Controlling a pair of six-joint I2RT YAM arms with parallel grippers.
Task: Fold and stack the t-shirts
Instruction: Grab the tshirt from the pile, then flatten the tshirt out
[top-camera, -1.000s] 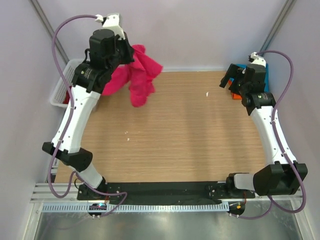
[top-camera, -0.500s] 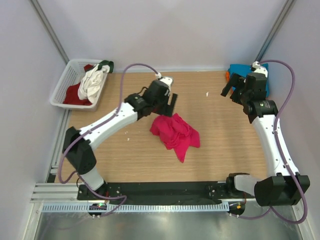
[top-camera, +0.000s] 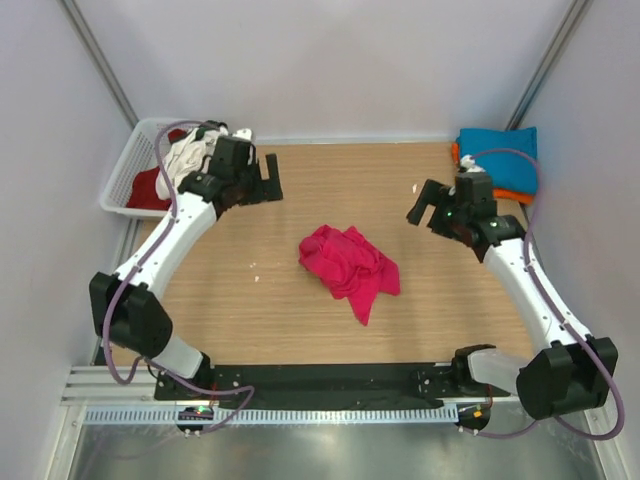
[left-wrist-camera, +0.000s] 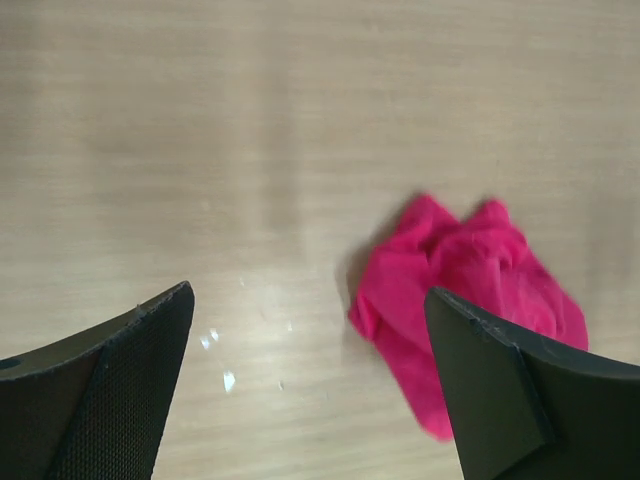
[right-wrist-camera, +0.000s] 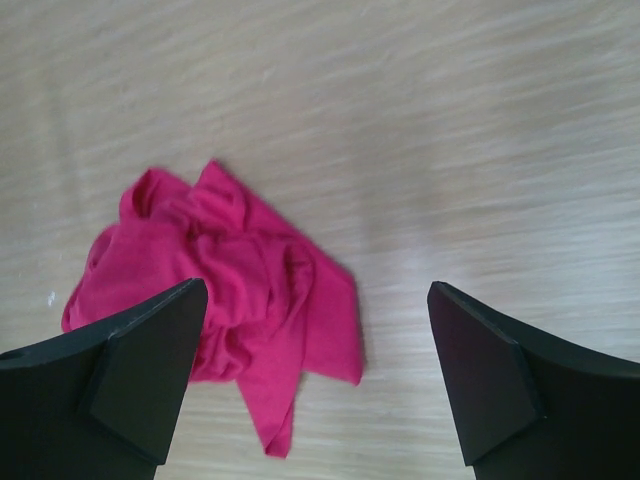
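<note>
A bright magenta-pink t-shirt (top-camera: 348, 268) lies crumpled in the middle of the wooden table, free of both grippers. My left gripper (top-camera: 270, 178) hangs open over the far left of the table, next to the basket. In the left wrist view the magenta t-shirt (left-wrist-camera: 470, 290) lies ahead and to the right of the open left gripper (left-wrist-camera: 308, 295). My right gripper (top-camera: 422, 205) is open above the table, right of the shirt. In the right wrist view the magenta t-shirt (right-wrist-camera: 220, 290) lies partly behind the left finger of the right gripper (right-wrist-camera: 318, 288). A folded teal-blue t-shirt (top-camera: 500, 148) rests on an orange t-shirt (top-camera: 512, 190) at the back right corner.
A white lattice basket (top-camera: 125, 160) stands at the back left corner and holds a white t-shirt (top-camera: 185, 155) and a dark red t-shirt (top-camera: 150, 190). Pale walls close in the table at the back and both sides.
The left gripper carried the magenta t-shirt from the basket to the table's middle, let it go, and drew back toward the basket. The right arm swung from the back right corner toward the centre.
</note>
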